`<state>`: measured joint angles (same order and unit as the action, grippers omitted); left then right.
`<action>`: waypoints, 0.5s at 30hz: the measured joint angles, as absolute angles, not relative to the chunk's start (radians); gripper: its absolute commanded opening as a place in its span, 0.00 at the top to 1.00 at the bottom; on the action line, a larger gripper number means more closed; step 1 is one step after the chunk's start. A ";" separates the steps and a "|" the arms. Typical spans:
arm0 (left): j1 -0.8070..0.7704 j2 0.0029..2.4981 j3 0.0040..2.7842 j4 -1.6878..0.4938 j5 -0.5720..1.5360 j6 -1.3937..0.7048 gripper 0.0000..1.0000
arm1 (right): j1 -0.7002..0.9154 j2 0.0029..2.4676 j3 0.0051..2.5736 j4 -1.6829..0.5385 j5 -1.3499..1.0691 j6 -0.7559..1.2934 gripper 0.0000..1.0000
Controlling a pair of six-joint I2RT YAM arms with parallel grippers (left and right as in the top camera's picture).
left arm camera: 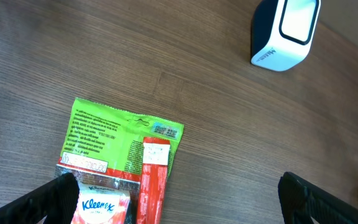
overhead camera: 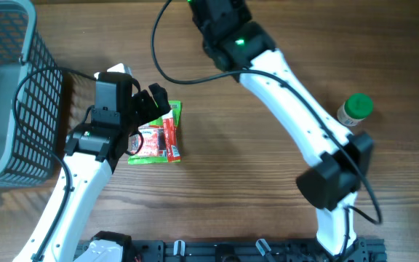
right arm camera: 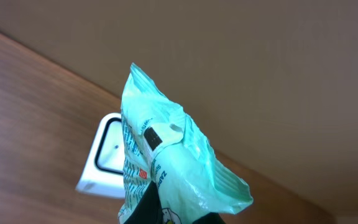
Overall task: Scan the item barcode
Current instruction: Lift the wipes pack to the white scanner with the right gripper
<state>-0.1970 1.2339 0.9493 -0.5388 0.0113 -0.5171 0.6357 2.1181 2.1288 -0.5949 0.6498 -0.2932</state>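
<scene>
While your right gripper (right arm camera: 174,210) pinches the mint-green packet (right arm camera: 166,149) near the scanner (right arm camera: 97,175) — your left gripper (left arm camera: 179,196) hangs wide open.

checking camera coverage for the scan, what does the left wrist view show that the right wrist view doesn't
Only left wrist: a green packet, a Kleenex pack and a red stick below the open left gripper. Only right wrist: a pale green pouch pinched in the shut right gripper. Both: the white scanner and the wooden table.
</scene>
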 measured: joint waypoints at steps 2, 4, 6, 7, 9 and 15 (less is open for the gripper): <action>-0.197 1.234 0.949 -0.539 0.011 -0.517 0.00 | 0.639 2.161 2.129 -0.536 0.679 -0.345 0.96; -0.197 1.234 0.949 -0.539 0.011 -0.517 0.00 | 0.640 2.199 2.129 -0.476 0.701 -0.397 0.96; -0.197 1.234 0.949 -0.539 0.011 -0.517 0.00 | 0.641 2.244 2.129 -0.403 0.720 -0.483 0.96; -0.197 1.234 0.949 -0.539 0.011 -0.517 0.00 | 0.641 2.265 2.129 -0.386 0.728 -0.498 0.96; -0.197 1.234 0.949 -0.539 0.011 -0.517 0.00 | 0.641 2.291 2.128 -0.302 0.746 -0.550 0.96; -0.197 1.234 0.949 -0.539 0.011 -0.517 0.00 | 0.641 2.384 2.129 -0.116 0.798 -0.739 0.96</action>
<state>-0.1970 1.2339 0.9493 -0.5392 0.0113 -0.5167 0.6411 2.3844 2.1288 -0.1158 0.7979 -0.7391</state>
